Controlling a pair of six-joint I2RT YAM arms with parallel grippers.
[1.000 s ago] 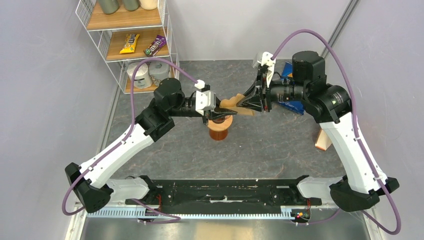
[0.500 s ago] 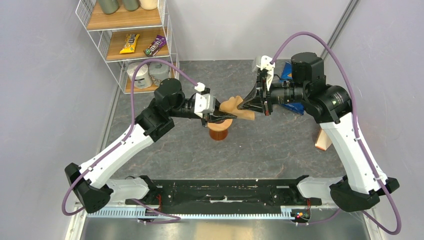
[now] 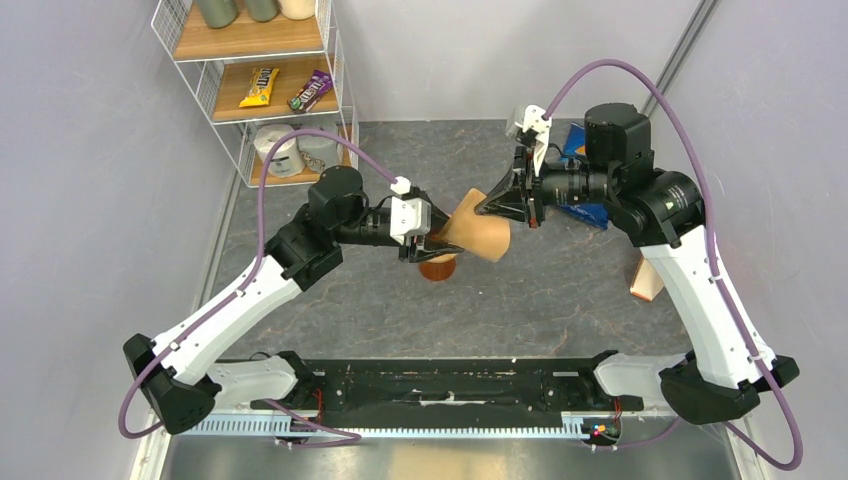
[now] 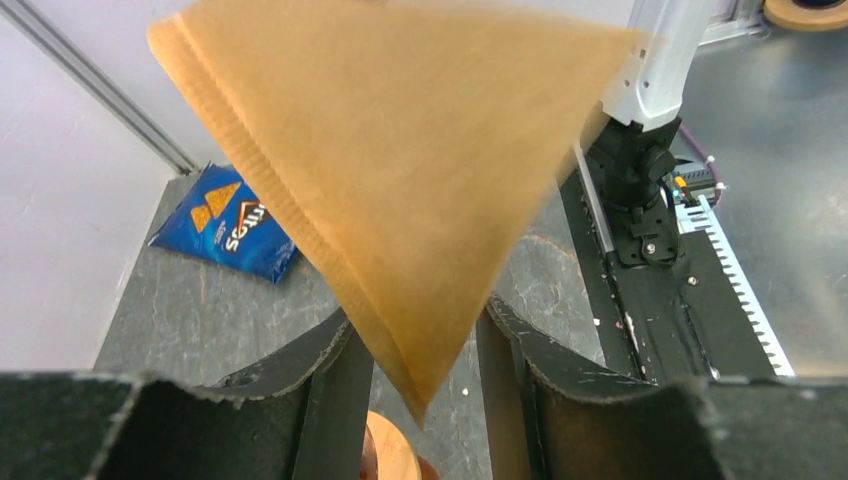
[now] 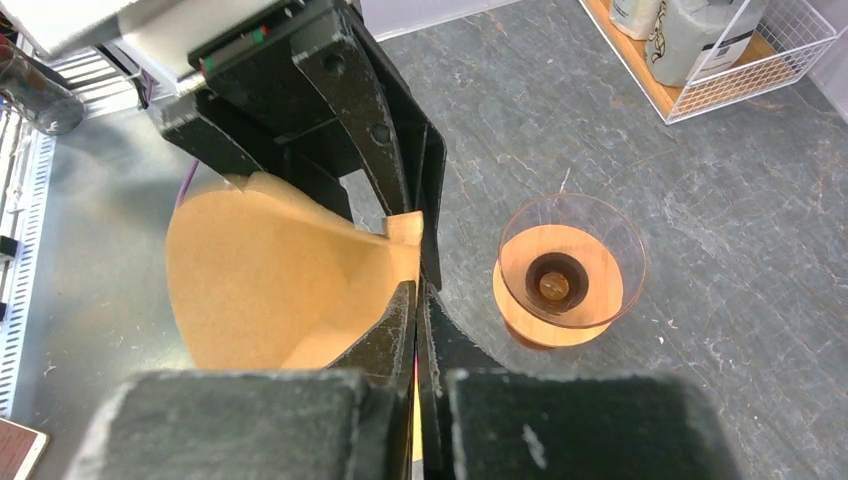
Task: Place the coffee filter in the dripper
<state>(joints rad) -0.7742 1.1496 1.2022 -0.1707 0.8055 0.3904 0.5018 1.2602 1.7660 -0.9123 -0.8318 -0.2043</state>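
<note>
Near edge: black mounting rail [image 3: 450, 385] carrying both arm bases, with a pale toothed strip [image 3: 400, 427] in front of it. Beyond lies the counter [image 3: 540, 310], dark grey, stone-veined, matt. At mid-counter the dripper [image 5: 572, 272] stands upright, a clear cone over an orange-brown base with a dark centre hole and nothing in it. The coffee filter [image 3: 482, 236] is held in the air just beside and above the dripper, off the surface and partly spread open. The right claw [image 5: 418, 300] is pinched tight on the filter's seam edge. The left claw [image 4: 415, 318] has its jaws parted, and the filter's point hangs loose between its fingers. At the right side a wooden block [image 3: 648, 278] sits near the wall. Farther back, a blue crisp bag [image 4: 225, 225] lies flat behind the right arm. In the far left corner stands a white wire shelf [image 3: 205, 95] with wooden boards: white and grey packs lowest, candy bars [image 3: 262, 85] above, containers on top. Pale lilac-grey walls [image 3: 80, 200] close in left, right and behind.
</note>
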